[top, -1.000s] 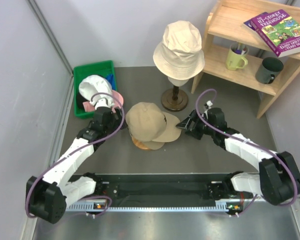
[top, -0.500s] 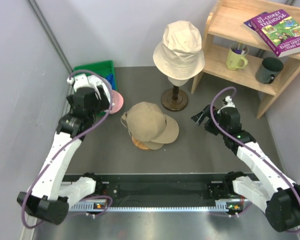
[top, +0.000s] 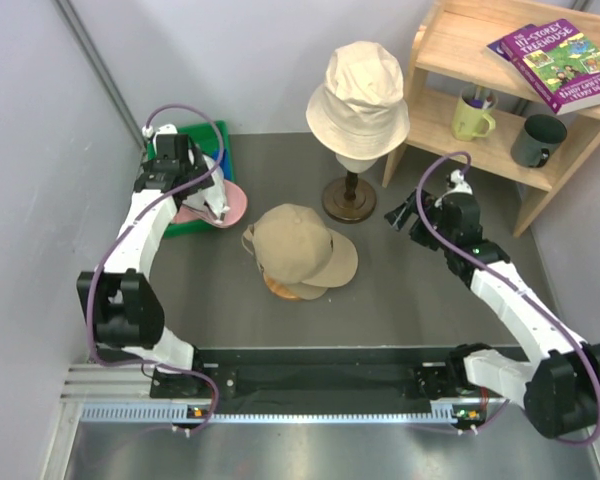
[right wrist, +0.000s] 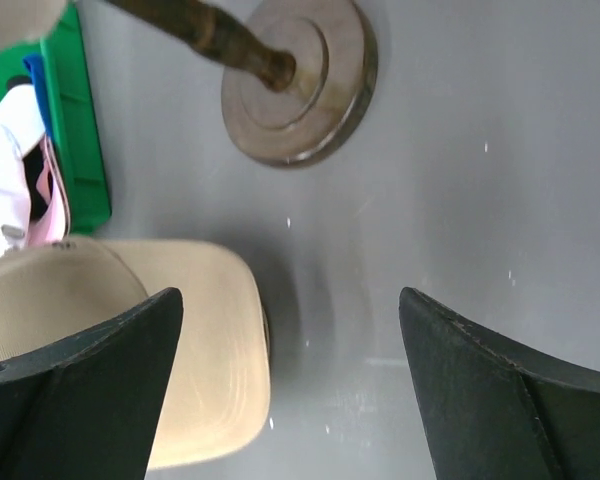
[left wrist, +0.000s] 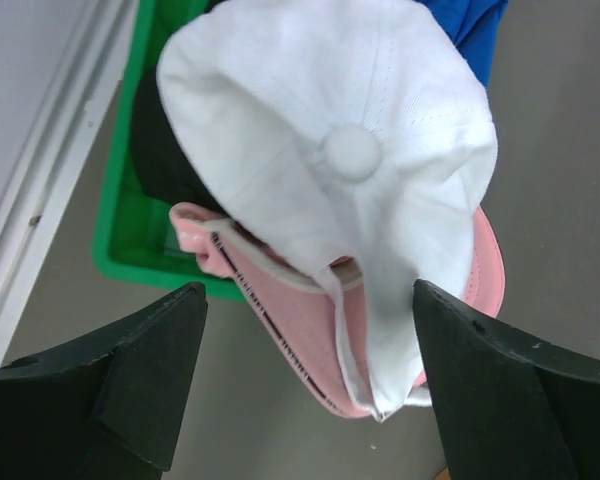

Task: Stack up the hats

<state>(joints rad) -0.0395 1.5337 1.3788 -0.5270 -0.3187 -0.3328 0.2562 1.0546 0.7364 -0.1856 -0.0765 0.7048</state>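
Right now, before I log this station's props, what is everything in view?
tan baseball caps: 2, tan, on a round wooden stand, mid-table
white baseball cap: 1, white, lying on the pink one
pink baseball cap: 1, pink, over the bin's edge
blue cap: 1, blue, mostly hidden behind the white cap
green bin: 1, green, far left
bucket hat: 1, cream, on a head form atop a dark pedestal
shelf: 1, light wood, far right
books: 2, purple, top shelf
light green mug: 1, lower shelf
dark mug: 1, lower shelf
left gripper: open, above the white cap
right gripper: open, near the pedestal's base
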